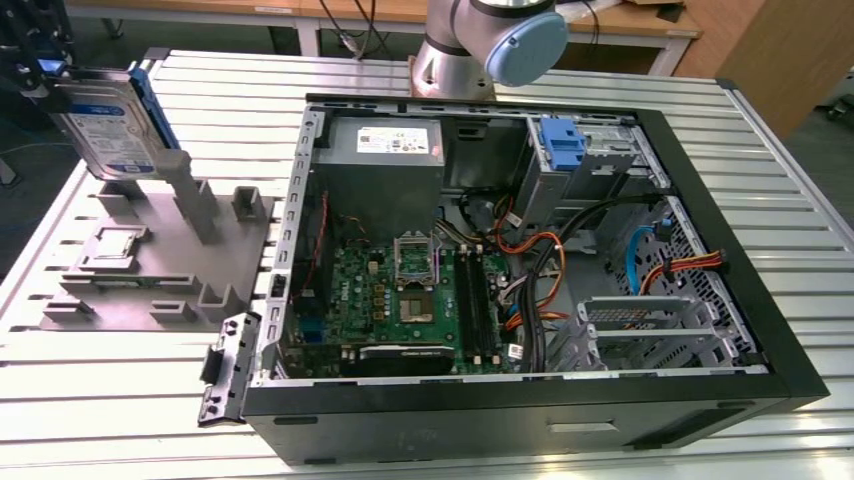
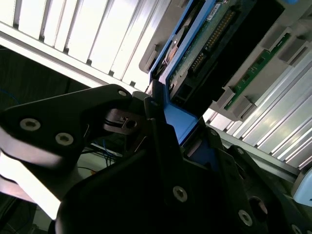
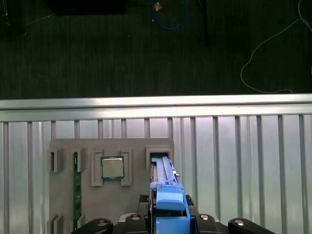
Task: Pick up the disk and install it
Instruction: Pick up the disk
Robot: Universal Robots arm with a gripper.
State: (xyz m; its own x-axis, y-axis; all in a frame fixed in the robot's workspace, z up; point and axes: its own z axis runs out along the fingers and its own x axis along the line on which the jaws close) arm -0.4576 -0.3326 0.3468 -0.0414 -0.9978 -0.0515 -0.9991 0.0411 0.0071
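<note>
The disk (image 1: 111, 123) is a silver drive with a white-and-blue label in a blue carrier. It stands on edge at the exterior view's far left, just above the tall post of the grey fixture (image 1: 160, 260). My gripper (image 1: 38, 72) is shut on its upper end. In the first wrist view the blue carrier (image 3: 168, 195) runs between the black fingers (image 3: 134, 219), over a rectangular slot of the fixture (image 3: 158, 156). In the second wrist view the gripper (image 2: 168, 122) clamps the carrier edge, and the disk's circuit-board side (image 2: 214, 44) shows beyond.
An open computer case (image 1: 767, 330) fills the table's middle, with motherboard (image 1: 400, 290), grey power supply (image 1: 387, 142) and a blue latch on the drive bay. The fixture also holds a processor chip (image 3: 112, 168) and a memory stick (image 3: 75, 187). The arm's base (image 1: 481, 40) stands behind the case.
</note>
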